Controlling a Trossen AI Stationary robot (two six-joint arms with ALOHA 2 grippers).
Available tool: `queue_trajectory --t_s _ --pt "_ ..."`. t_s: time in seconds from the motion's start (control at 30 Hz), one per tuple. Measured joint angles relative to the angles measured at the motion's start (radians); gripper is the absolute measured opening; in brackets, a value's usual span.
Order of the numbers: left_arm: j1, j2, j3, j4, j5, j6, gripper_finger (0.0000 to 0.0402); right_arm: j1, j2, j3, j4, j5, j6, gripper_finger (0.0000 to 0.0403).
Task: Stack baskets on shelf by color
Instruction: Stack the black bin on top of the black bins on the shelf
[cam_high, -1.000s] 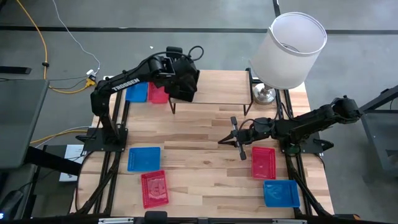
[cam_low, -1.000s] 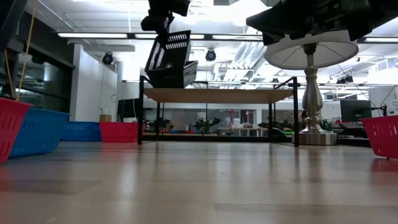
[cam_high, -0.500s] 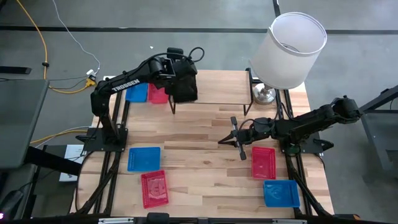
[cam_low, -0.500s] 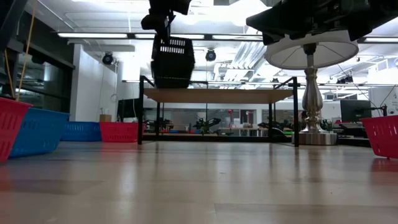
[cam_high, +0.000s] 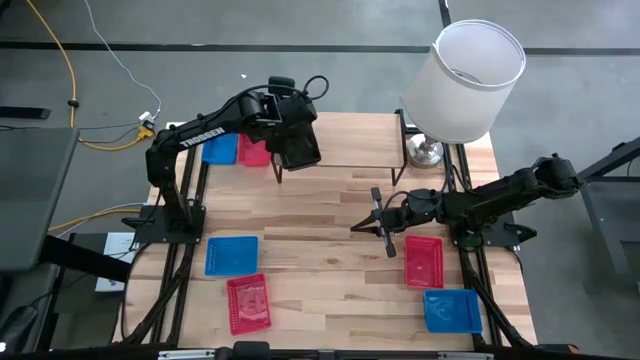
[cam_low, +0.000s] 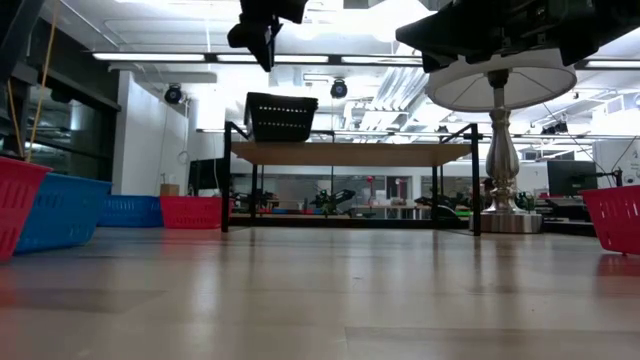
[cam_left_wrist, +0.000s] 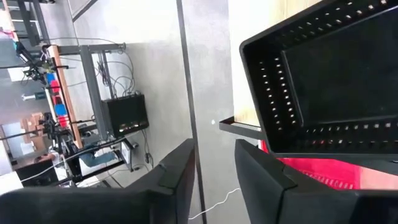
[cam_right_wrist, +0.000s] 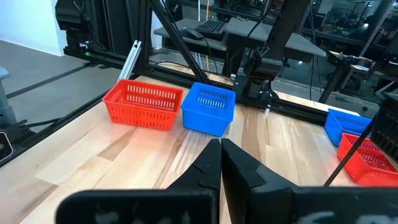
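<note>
We see the black basket (cam_low: 281, 116) sitting on the shelf's (cam_low: 350, 153) left end, the left gripper (cam_left_wrist: 214, 163) spread above it; our right gripper (cam_right_wrist: 221, 155), pressed together, hovers over bare mid-table.

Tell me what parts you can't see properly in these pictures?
- High view: the left gripper covers most of the black basket on the shelf.
- High view: the lamp shade hides most of the lamp's stand.
- Low view: the red basket is cut off by the edge.
</note>
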Motion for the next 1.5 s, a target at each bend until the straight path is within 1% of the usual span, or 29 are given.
queue_trajectory --t_s 0.1,0.17,0.3,0.37,0.43,0.5,0.6,0.7,0.83,0.97,1.03,1.1,1.2,1.37,1.5 --pt "0.001 0.000 0.000 0.000 0.009 -0.050 0.0111 0.000 0.000 0.000 0.000 0.000 0.000 0.0000" --pt "0.005 -0.001 0.000 -0.001 0.054 -0.104 0.0108 0.000 0.000 0.000 0.000 0.000 0.000 0.0000" --pt "0.009 -0.001 0.000 -0.005 0.232 -0.235 0.0086 0.000 0.000 0.000 0.000 0.000 0.000 0.0000" --pt "0.008 -0.001 0.000 -0.005 0.326 -0.288 0.0062 0.000 0.000 0.000 0.000 0.000 0.000 0.0000" --pt "-0.003 -0.001 0.000 -0.005 0.410 -0.325 0.0029 0.000 0.000 0.000 0.000 0.000 0.000 0.0000" --pt "-0.027 -0.003 0.000 0.002 0.463 -0.357 0.0008 0.000 0.000 0.000 0.000 0.000 -0.003 0.0000" --pt "-0.087 -0.003 0.000 0.005 0.504 -0.406 0.0006 0.000 0.000 0.000 0.000 0.000 -0.007 0.0000" --pt "-0.173 -0.005 -0.018 0.015 0.504 -0.413 0.0001 0.000 0.000 0.000 0.000 0.000 0.000 0.0000" --pt "-0.279 -0.005 -0.086 0.052 0.498 -0.425 0.0001 0.000 0.000 0.000 0.000 0.000 0.014 0.0000" --pt "-0.344 -0.017 -0.189 0.123 0.443 -0.469 0.0000 0.000 0.000 0.000 0.000 0.000 0.037 0.0000" --pt "-0.366 -0.052 -0.262 0.210 0.438 -0.485 0.0000 0.000 0.000 0.000 0.000 0.000 0.037 0.0000" --pt "-0.377 -0.109 -0.349 0.297 0.428 -0.493 0.0000 0.000 0.000 0.000 -0.002 0.000 0.036 0.0000" --pt "-0.381 -0.207 -0.496 0.430 0.383 -0.508 0.0000 0.000 0.000 0.000 -0.008 0.000 0.035 0.0000" --pt "-0.344 -0.383 -0.767 0.635 0.355 -0.552 0.0000 0.000 0.001 0.000 -0.007 0.000 0.026 0.0000" --pt "-0.316 -0.466 -0.922 0.777 0.333 -0.571 0.0000 0.000 0.001 0.000 0.001 0.000 0.008 0.0000"
